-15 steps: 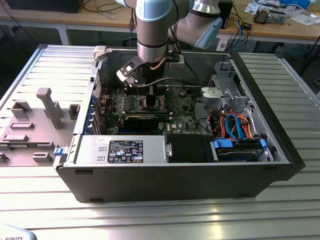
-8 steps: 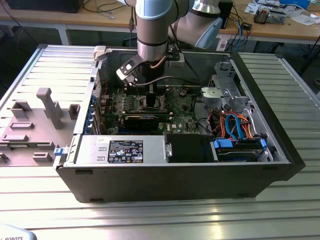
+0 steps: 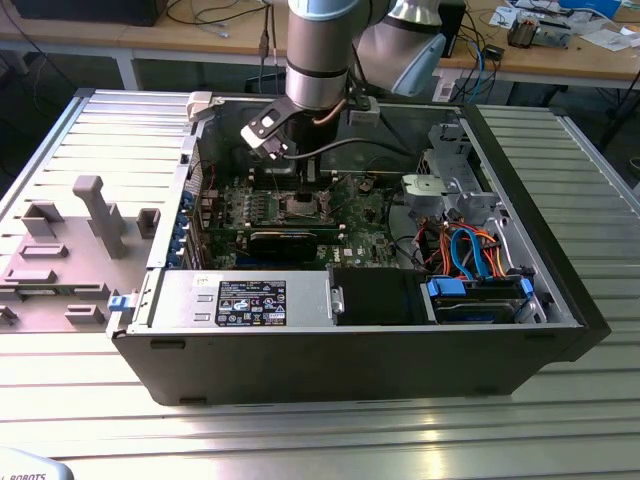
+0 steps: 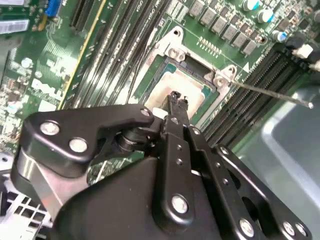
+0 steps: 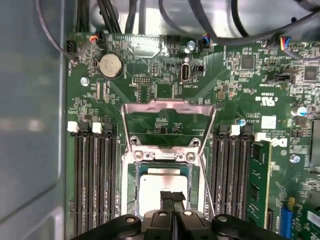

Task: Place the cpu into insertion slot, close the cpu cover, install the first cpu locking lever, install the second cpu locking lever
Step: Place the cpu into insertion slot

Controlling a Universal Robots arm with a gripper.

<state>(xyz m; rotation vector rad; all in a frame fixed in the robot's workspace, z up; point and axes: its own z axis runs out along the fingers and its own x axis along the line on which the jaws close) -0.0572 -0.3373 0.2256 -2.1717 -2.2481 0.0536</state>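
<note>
The cpu [image 5: 162, 184] lies flat in the insertion slot [image 5: 132, 181], its silvery top facing up; in the second wrist view the cpu [image 4: 172, 85] is half hidden behind my fingers. The cpu cover [image 5: 167, 104] stands swung open beyond the slot, with green board showing through its window. My gripper [image 5: 172, 196] is shut with its fingertips [image 4: 175, 102] together right over the chip's near edge, and nothing shows between them. A thin locking lever [image 4: 274, 94] sticks out free beside the slot [image 4: 192, 70]. In the exterior view the gripper [image 3: 303, 172] hangs inside the open case just above the slot [image 3: 300, 207].
Black memory slots [image 5: 95, 180] flank the socket, with one green memory stick [image 5: 257, 180] seated. A coin cell [image 5: 111, 65] and cables [image 5: 150, 15] lie beyond the cover. The case wall [image 5: 30, 125] is close by. Drive cage cables [image 3: 470, 250] and a grey fixture [image 3: 70, 240] show in the exterior view.
</note>
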